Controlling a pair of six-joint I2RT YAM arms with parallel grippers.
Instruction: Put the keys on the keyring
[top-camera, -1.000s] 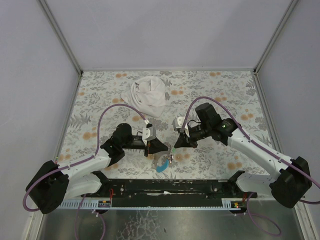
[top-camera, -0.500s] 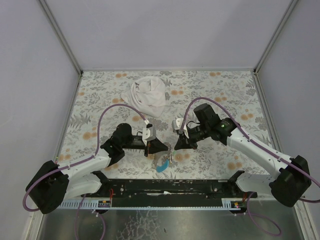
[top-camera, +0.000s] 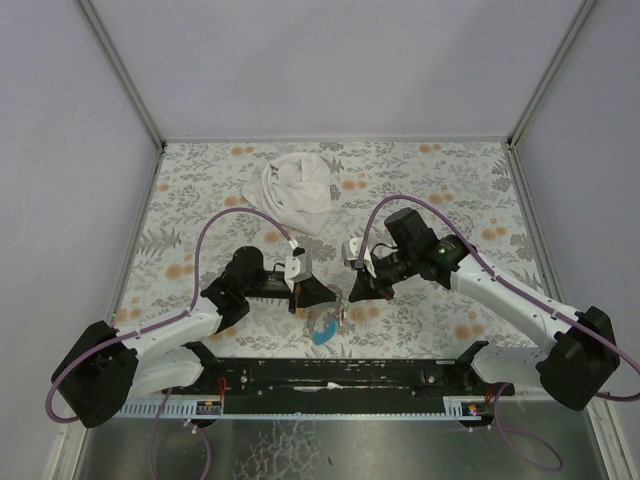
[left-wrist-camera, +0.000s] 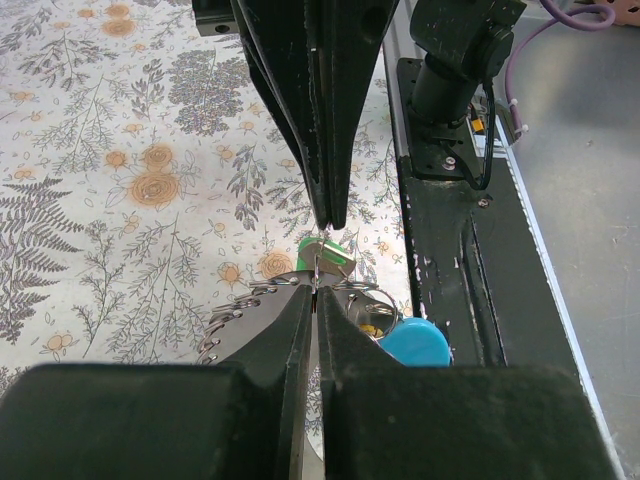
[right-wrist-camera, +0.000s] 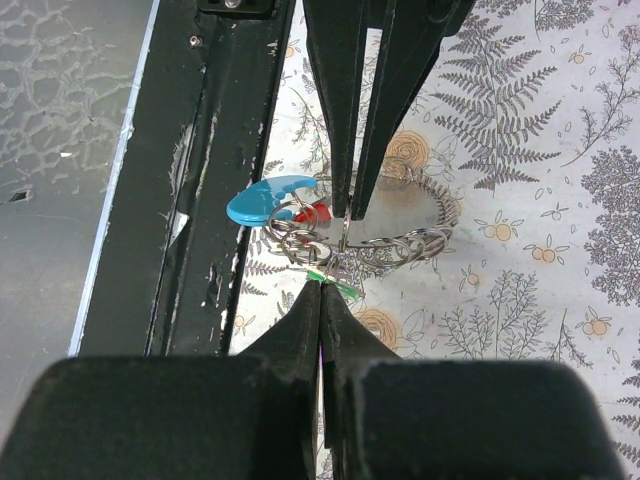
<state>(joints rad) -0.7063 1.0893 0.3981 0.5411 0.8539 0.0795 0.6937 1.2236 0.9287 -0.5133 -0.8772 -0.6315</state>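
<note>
green key (right-wrist-camera: 333, 283) held crosswise by right hand (right-wrist-camera: 322, 290), keyring (right-wrist-camera: 290, 243) in left hand (left-wrist-camera: 315, 300)

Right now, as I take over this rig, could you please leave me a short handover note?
Left end effector: shut, pinching the keyring by its thin wire.
Right end effector: shut on the green key, tip to tip with the left.
Red key and light-blue piece sit bunched with the rings beside the tips.
Done: both grips taken.
Left: thread the green key on; whether the red key is on the ring, I cannot tell.
</note>
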